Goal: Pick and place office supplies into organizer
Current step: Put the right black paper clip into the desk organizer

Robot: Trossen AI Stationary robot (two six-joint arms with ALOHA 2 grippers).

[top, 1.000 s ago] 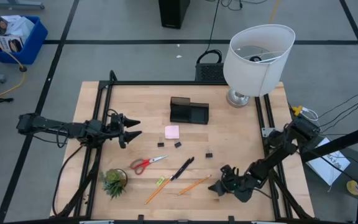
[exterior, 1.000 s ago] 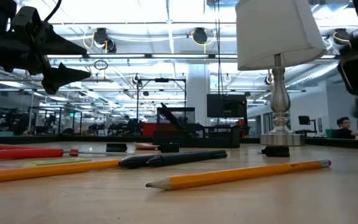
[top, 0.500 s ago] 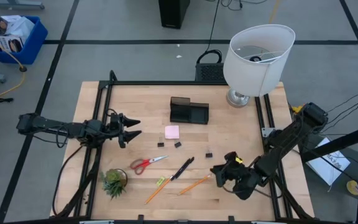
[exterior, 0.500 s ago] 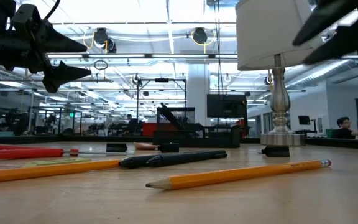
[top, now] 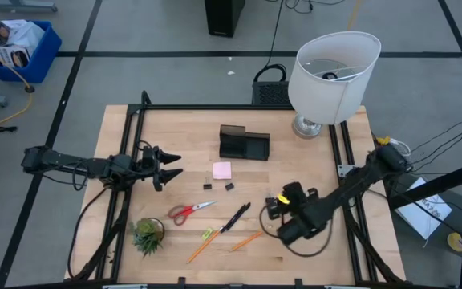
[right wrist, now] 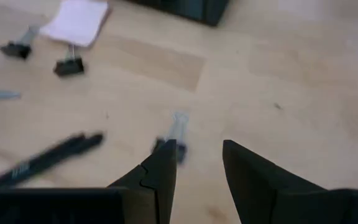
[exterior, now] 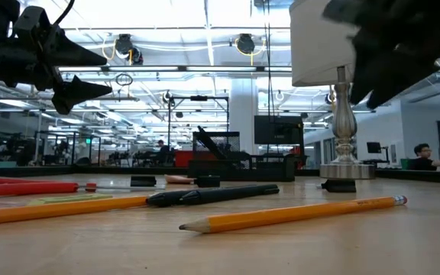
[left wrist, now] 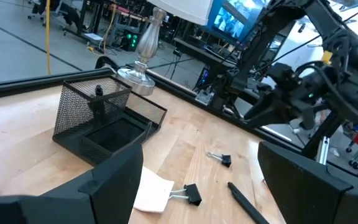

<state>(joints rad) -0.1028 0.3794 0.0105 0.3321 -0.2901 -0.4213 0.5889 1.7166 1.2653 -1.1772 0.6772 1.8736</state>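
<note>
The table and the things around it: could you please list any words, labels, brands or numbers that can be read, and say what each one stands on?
None can be read.
Pen: no legible marking.
Sticky-note pad: blank.
Organizer: no label visible.
Blue bin on the floor: printed packaging inside, too small to read.
Monitors in the room behind: too blurred to read.

A white-shaded lamp (top: 334,74) stands at the table's (top: 183,128) far corner, a small potted plant (top: 147,234) near.
</note>
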